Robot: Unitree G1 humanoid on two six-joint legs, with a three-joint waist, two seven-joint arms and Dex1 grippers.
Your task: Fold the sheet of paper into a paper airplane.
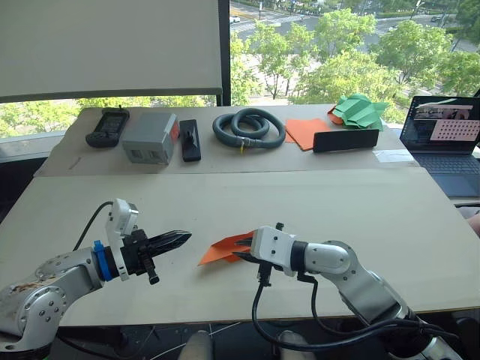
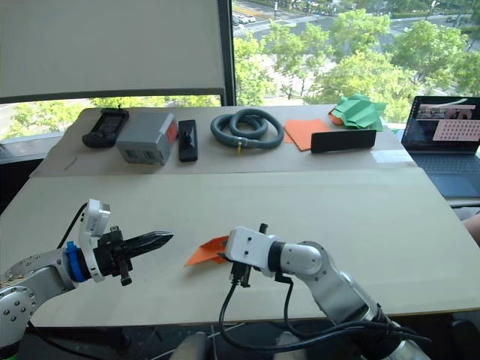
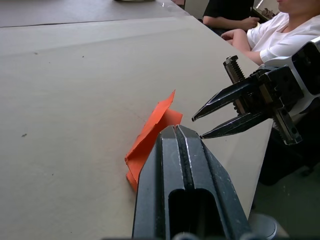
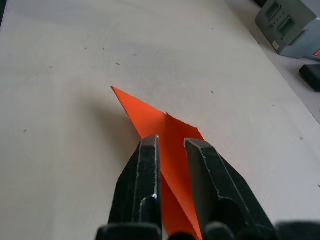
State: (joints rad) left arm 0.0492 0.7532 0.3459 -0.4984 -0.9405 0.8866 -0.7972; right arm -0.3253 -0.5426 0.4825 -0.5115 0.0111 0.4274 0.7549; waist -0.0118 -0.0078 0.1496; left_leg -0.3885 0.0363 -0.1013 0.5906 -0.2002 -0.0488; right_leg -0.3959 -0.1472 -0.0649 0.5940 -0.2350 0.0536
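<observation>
The sheet of paper is folded into an orange pointed wedge with one flap standing up. It lies on the near part of the table between my two grippers. My right gripper is open at the paper's right end, its jaws a little apart on either side of the raised flap. In the left wrist view the right gripper's fingertips stand just short of the paper. My left gripper is shut and holds nothing, pointing at the paper's left tip from a short gap away.
At the back of the table lie a flat orange sheet, a green folded paper pile, a black bar, a coiled hose, a grey box and black devices. A laptop stands far right; a person sits on the near side of it.
</observation>
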